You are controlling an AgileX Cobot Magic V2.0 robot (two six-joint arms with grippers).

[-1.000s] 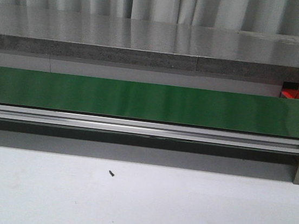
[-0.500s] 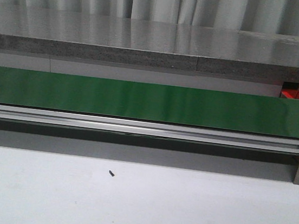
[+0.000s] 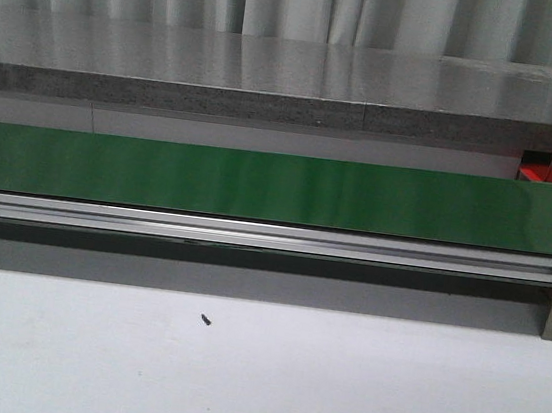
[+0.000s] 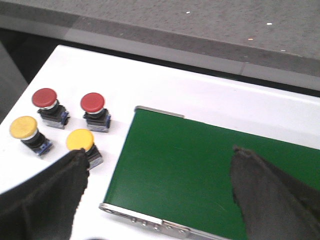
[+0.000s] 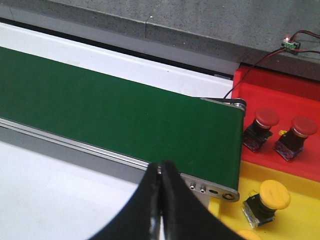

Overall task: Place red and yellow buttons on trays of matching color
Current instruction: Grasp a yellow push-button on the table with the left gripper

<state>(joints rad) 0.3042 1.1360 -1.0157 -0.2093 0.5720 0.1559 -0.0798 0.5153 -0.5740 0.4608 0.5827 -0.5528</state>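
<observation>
In the left wrist view, two red buttons [image 4: 44,98] [image 4: 92,102] and two yellow buttons [image 4: 23,127] [image 4: 80,139] stand on the white table beside the end of the green belt [image 4: 200,170]. My left gripper [image 4: 157,167] is open over that belt end, one finger close to the nearer yellow button. In the right wrist view, two red buttons [image 5: 266,117] [image 5: 303,126] sit on the red tray [image 5: 270,80]. A yellow button [image 5: 273,194] sits on the yellow tray [image 5: 295,215]. My right gripper [image 5: 160,172] is shut and empty beside the belt's other end.
The green conveyor belt [image 3: 278,187] runs across the front view on an aluminium rail [image 3: 252,234]. A grey stone ledge [image 3: 272,75] lies behind it. A small dark speck [image 3: 206,319] lies on the white table. A wired circuit board [image 5: 291,44] sits behind the red tray.
</observation>
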